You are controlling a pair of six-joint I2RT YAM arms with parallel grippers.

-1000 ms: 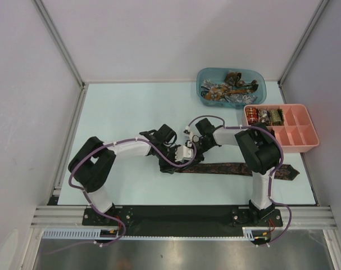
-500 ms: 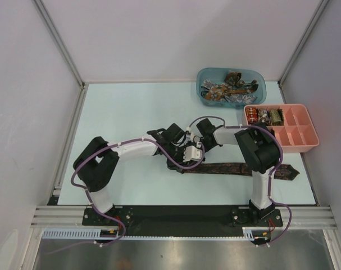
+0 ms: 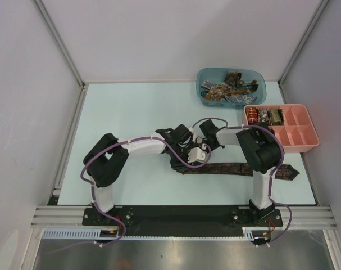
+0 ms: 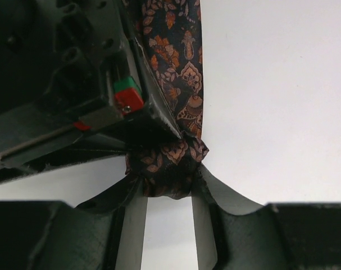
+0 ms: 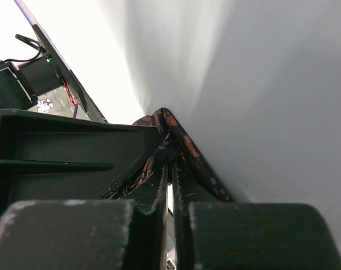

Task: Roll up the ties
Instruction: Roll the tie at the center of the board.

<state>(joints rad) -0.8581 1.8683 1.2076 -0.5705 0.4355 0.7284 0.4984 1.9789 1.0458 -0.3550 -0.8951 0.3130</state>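
A dark brown tie with an orange pattern (image 3: pixel 237 168) lies flat across the near table, its pointed end at the right. Its left end is rolled up. My left gripper (image 3: pixel 185 162) holds that roll (image 4: pixel 166 169) between its fingertips, with the flat tie (image 4: pixel 181 67) running away from it. My right gripper (image 3: pixel 195 145) is right beside it, nearly closed, and pinches the tie fabric (image 5: pixel 184 147) at its tips (image 5: pixel 170 166). The right gripper's black body (image 4: pixel 74 84) fills the upper left of the left wrist view.
A blue tub (image 3: pixel 259 76) at the back right holds several loose ties (image 3: pixel 226 90). A pink compartment tray (image 3: pixel 296 135) at the right edge holds rolled ties (image 3: pixel 263 116) in its left compartments. Metal frame posts and white walls bound the table.
My left arm has moved to the right along the tie with the rolled end in it. The right gripper has barely moved. The flat part of the tie is shorter.
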